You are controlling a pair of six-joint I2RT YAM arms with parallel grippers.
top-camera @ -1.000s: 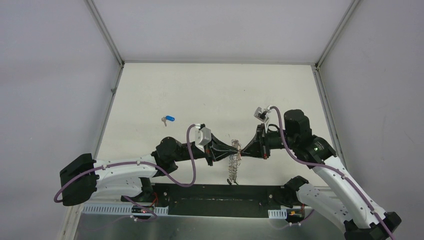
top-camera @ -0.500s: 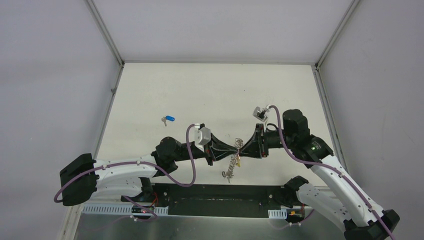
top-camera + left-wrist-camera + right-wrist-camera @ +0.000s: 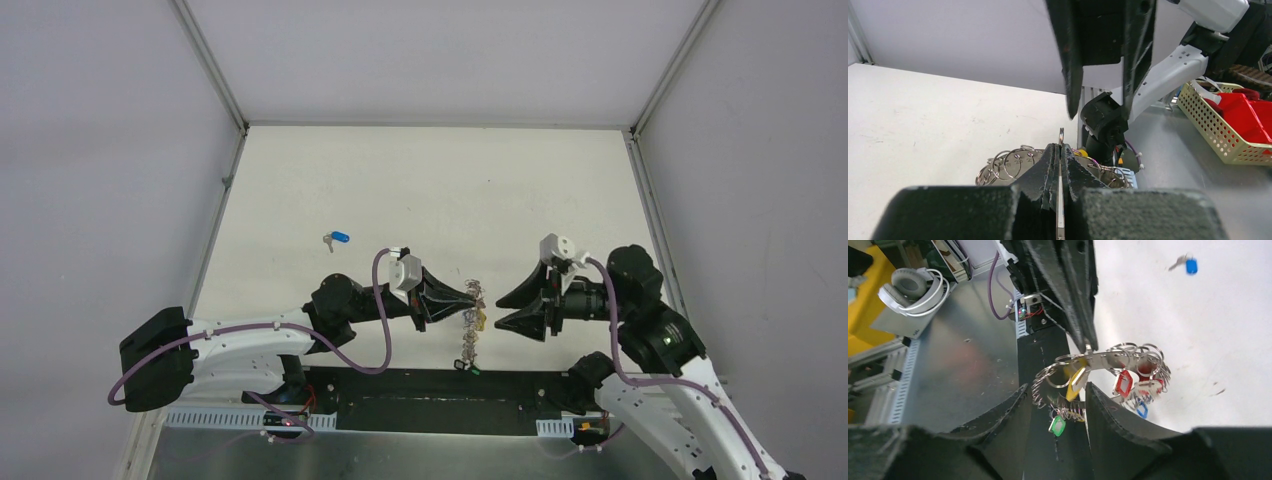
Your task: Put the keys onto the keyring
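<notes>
Since a second ago, my right gripper (image 3: 499, 311) had let go of the silvery-grey chain-like keyring (image 3: 470, 325) and drawn back to the right. Its jaws stood apart, grasping nothing, with the tips just clear of the ring.

- The keyring hung from my left gripper (image 3: 466, 297) alone, trailing toward the near edge of the white table (image 3: 400, 180). I could not tell whether its lower end touched anything.
- My left jaws were clenched on a thin metal piece at the ring's top. The left wrist view showed the pads pressed together with the metal between them.
- Tags strung on the ring, seen from the right wrist:
  - an oblong yellow plastic tag (image 3: 1077, 380), nearest my right fingers
  - a red tag (image 3: 1123, 383) beside it
  - a small blue tag (image 3: 1142, 410)
  - a green tag (image 3: 1057, 426), lowest
- A loose small silver key with a blue oblong tag (image 3: 337, 238) lay flat on the table, well apart to the far left, where it had been before.
- A black strip (image 3: 400, 385) ran along the table's near edge, below the ring's lower end in the top view.
</notes>
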